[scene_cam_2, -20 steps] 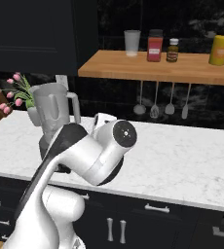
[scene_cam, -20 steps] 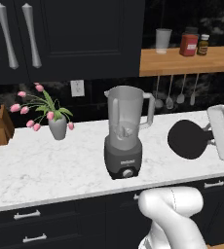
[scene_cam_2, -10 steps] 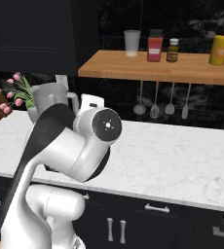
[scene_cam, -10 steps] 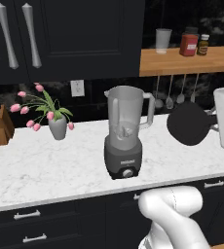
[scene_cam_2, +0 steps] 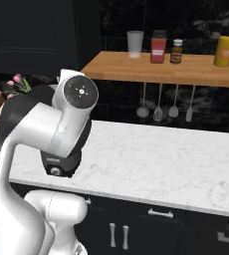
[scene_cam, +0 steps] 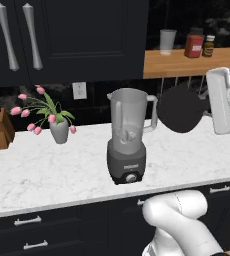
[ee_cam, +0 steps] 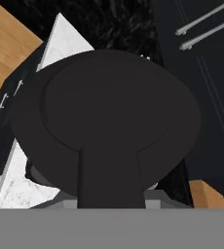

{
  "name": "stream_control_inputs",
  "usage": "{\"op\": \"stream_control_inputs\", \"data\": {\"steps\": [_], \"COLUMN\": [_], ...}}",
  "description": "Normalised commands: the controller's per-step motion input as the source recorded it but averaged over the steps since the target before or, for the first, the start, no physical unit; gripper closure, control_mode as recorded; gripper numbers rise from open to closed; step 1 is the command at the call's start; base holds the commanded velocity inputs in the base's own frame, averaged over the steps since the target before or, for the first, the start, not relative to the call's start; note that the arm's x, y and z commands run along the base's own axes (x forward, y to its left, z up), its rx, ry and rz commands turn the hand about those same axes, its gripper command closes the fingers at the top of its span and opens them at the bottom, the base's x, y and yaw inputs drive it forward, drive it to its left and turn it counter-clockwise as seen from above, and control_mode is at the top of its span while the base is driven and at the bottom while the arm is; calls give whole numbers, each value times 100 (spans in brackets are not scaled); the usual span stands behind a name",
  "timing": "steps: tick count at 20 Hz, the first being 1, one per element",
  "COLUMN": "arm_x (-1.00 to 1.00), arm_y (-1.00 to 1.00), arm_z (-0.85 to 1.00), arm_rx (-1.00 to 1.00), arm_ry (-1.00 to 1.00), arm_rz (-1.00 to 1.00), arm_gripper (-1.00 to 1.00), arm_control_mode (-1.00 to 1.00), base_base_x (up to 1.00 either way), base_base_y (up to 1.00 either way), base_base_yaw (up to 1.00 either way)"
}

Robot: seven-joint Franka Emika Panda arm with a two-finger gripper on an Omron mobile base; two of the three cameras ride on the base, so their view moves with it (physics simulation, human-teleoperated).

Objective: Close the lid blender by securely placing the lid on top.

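Lid [scene_cam: 181,109], pinched by its tab in the tool [scene_cam: 207,107], hangs edge-up just right of the blender [scene_cam: 127,136] rim.

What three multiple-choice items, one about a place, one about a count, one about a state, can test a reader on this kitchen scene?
1. Where is the lid?
A. in the air, right of the blender jar
B. flat on the counter
C. on the wooden shelf

2. How many utensils hang under the shelf?
A. two
B. four
C. six

3. How is the jar's top?
A. covered
B. uncovered
C. broken

Answers: 1 A, the left base view shows the black disc raised beside the jar, held by the gripper. 2 B, the right base view shows four utensils. 3 B, the rim stands bare.
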Motion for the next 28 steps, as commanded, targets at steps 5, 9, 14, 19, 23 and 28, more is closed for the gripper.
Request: {"op": "stream_control_inputs", "data": {"steps": [5, 9, 14, 19, 23, 28], "arm_x": [11, 19, 39, 35, 22, 39], "arm_y": [45, 39, 21, 2, 6, 4], "arm_z": [39, 27, 9, 0, 0, 0], "arm_rx": [0, 0, 0, 0, 0, 0], "arm_ry": [0, 0, 2, 6, 4, 12], "arm_rz": [0, 0, 0, 0, 0, 0], "arm_gripper": [100, 100, 100, 100, 100, 100], "arm_control_mode": [-100, -100, -100, -100, -100, -100], "base_base_x": [0, 0, 0, 0, 0, 0], "base_base_y": [0, 0, 0, 0, 0, 0], "base_base_yaw": [0, 0, 0, 0, 0, 0]}}
